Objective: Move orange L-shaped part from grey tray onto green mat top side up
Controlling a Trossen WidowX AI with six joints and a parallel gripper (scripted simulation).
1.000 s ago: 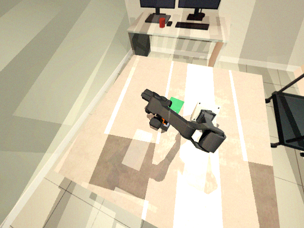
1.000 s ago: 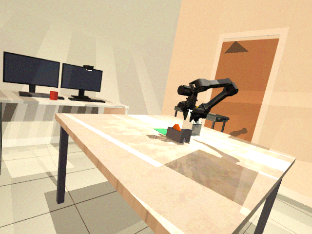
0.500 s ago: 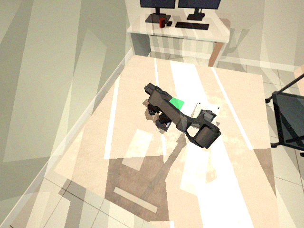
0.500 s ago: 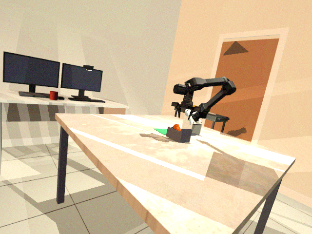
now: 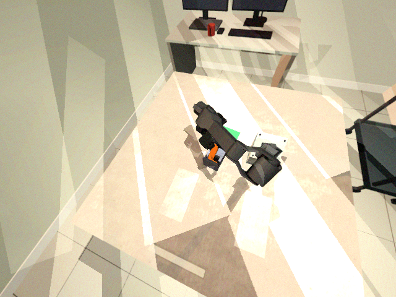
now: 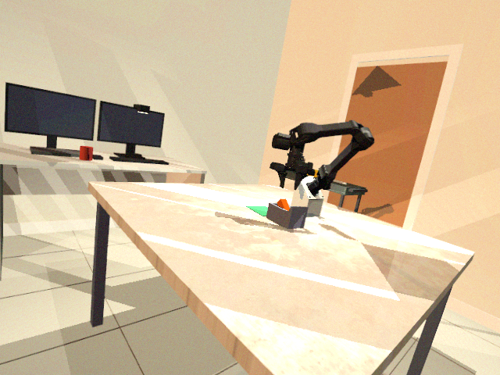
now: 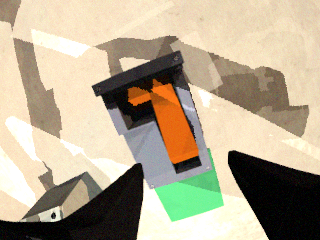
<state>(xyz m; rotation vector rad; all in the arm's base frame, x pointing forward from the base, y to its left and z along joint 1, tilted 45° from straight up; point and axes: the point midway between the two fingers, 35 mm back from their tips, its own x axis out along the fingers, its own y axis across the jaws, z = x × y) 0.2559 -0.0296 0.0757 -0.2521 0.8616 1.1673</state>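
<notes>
The orange part point(image 5: 212, 152) point(image 6: 283, 203) point(image 7: 175, 125) is tilted in the grey tray point(image 5: 211, 164) point(image 6: 278, 216) point(image 7: 140, 73). Its L-shaped end is down by the tray's tall dark wall. Its straight end is raised and shows above the rim in the exterior view, on the side toward the green mat point(image 5: 232, 132) point(image 6: 258, 209) point(image 7: 190, 200). The mat lies flat beside the tray, partly hidden by the arm in the top view. My gripper point(image 6: 290, 185) point(image 7: 186, 163) is open and empty, above the tray. Its fingertips are hidden in the top view.
The arm's pale base plate point(image 5: 271, 138) stands near the tray, with the arm arching over from it. The arm's shadow falls on the table beside the tray. A desk with monitors and a red mug point(image 5: 211, 29) point(image 6: 86, 152) is beyond the table, and a dark cart point(image 5: 380, 153) stands beside the table.
</notes>
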